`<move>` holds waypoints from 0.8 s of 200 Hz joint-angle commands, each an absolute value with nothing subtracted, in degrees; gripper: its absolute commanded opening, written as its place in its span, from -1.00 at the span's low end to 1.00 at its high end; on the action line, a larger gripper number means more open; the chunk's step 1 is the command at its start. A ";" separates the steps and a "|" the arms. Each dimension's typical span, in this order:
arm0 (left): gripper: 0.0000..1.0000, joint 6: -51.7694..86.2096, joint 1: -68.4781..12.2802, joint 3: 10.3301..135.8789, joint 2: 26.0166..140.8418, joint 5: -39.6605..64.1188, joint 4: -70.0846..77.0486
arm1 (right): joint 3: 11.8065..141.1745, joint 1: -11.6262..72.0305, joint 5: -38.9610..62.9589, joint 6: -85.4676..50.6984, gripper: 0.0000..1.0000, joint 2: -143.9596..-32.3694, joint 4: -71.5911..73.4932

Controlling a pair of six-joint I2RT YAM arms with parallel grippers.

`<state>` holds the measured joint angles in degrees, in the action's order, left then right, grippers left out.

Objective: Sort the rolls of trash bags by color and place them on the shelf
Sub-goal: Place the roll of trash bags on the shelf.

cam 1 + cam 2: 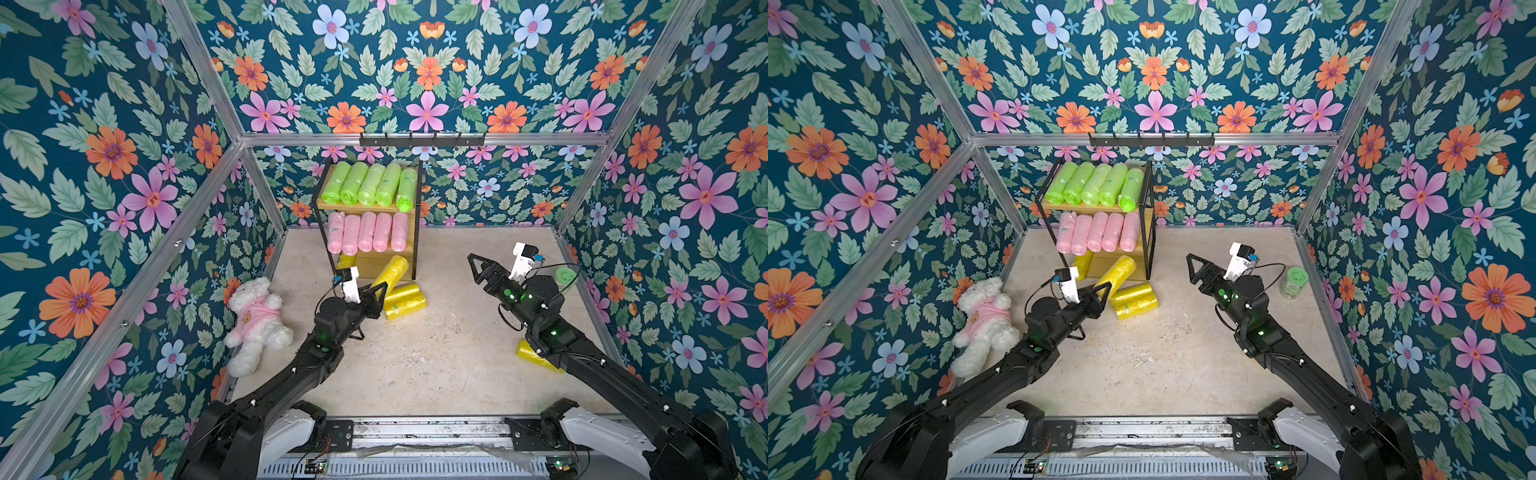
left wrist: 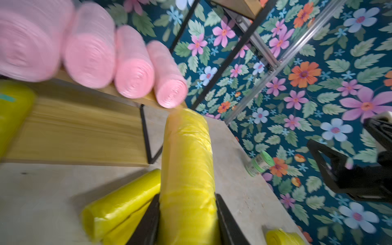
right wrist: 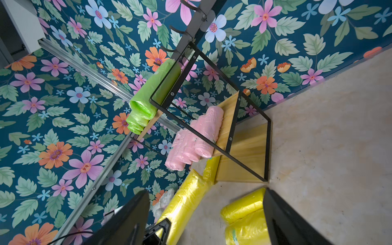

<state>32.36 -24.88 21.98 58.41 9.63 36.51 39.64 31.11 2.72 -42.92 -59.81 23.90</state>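
Note:
The shelf (image 1: 417, 232) stands at the back of the table. Several lime green rolls (image 1: 370, 185) lie on its top board and several pink rolls (image 1: 365, 232) on its middle board. One yellow roll (image 1: 345, 262) rests at the left of its bottom board. My left gripper (image 1: 380, 291) is shut on another yellow roll (image 2: 187, 169), whose far end points at the shelf's front right corner. Two yellow rolls (image 1: 405, 301) lie side by side on the table beside it. My right gripper (image 3: 206, 193) hangs open and holds nothing, to the right of the shelf.
A yellow roll (image 1: 534, 353) lies half hidden under my right arm. A white teddy bear in a pink shirt (image 1: 257, 324) lies at the left wall. A green-lidded jar (image 1: 1293, 282) stands by the right wall. A black hook rail (image 1: 422, 140) hangs above the shelf.

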 commanded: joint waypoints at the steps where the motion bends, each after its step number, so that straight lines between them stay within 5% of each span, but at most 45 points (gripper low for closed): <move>1: -0.54 29.90 -21.47 20.00 55.65 4.32 35.07 | 39.91 31.15 5.85 -41.15 0.75 -61.05 25.25; 49: -0.54 31.57 -15.18 19.68 64.84 5.58 45.59 | 41.62 31.13 10.12 -42.71 0.73 -65.10 26.86; 160: -0.51 27.23 -14.15 27.99 89.84 -0.07 61.08 | 41.55 31.23 10.11 -41.66 0.71 -66.02 26.15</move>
